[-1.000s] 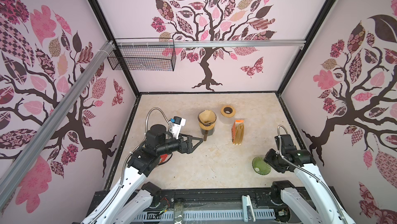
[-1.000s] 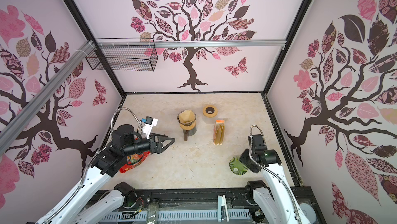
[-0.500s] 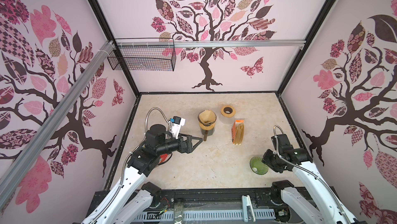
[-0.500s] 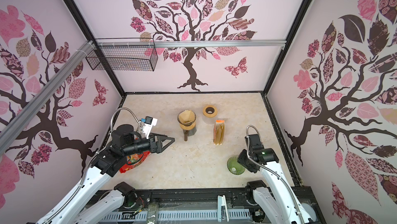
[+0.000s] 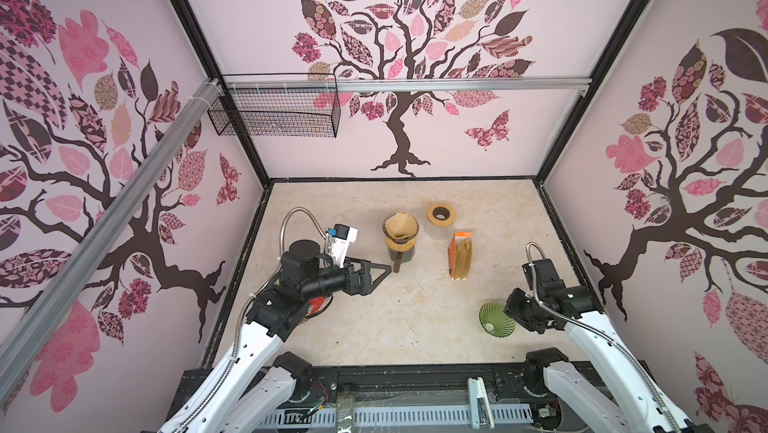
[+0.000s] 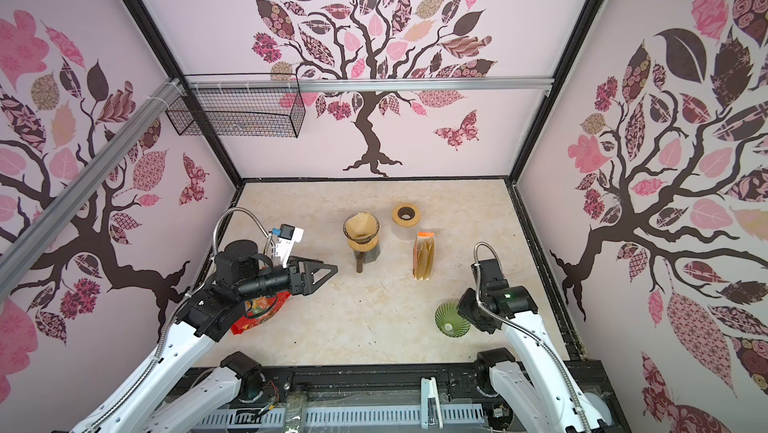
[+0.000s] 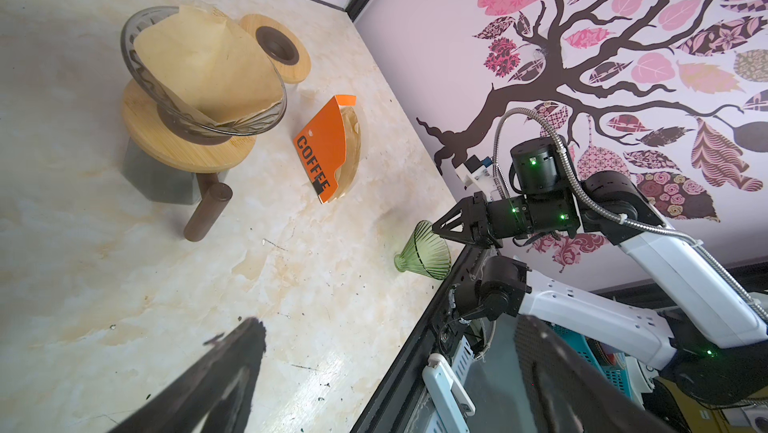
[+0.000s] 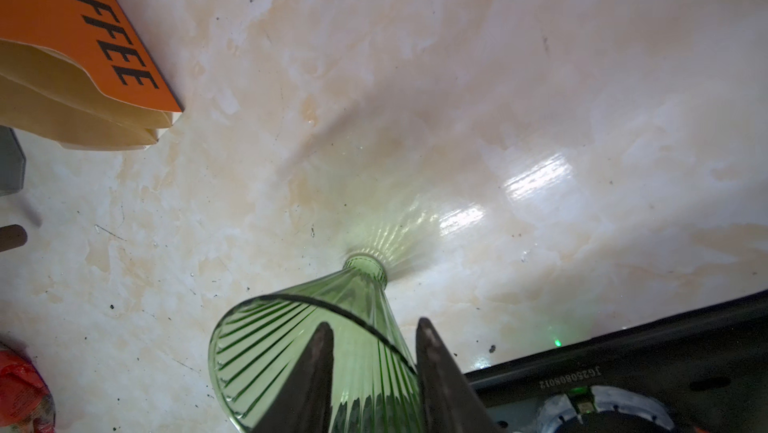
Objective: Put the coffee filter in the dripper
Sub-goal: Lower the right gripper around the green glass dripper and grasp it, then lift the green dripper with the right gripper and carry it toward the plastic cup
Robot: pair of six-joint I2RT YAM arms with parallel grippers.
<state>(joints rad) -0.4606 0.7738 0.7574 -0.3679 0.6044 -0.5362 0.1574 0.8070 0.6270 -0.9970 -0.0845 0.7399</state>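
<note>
**Hidden / unclear.** In both top views the fingertips of the right gripper (image 8: 374,323) are masked by its own wrist body. In the right wrist view the wide end of the green glass dripper (image 8: 353,291) is cut off by the frame edge. A red packet (image 6: 259,310) at 8 o'clock on the table (image 5: 395,327) is largely covered by the left arm. The left fingers (image 7: 224,368) are blurred in the left wrist view.

**End effectors.** The right jaws are seen parted, straddling the green glass dripper's rim, one finger inside and one outside. Contact cannot be confirmed. This dripper is tilted, at 4 o'clock. The left gripper (image 7: 390,323) is spread wide with nothing held, reaching in from 9 o'clock.

**Task item.** A brown coffee filter (image 7: 208,65) is seated in a clear glass dripper (image 7: 143,78) on a wooden stand (image 7: 187,152) at 12 o'clock. It is near the left gripper, at its 12 o'clock, and well apart from the right gripper, at its 10 o'clock. A filter pack (image 7: 324,148) marked COFFEE lies between them.
</note>
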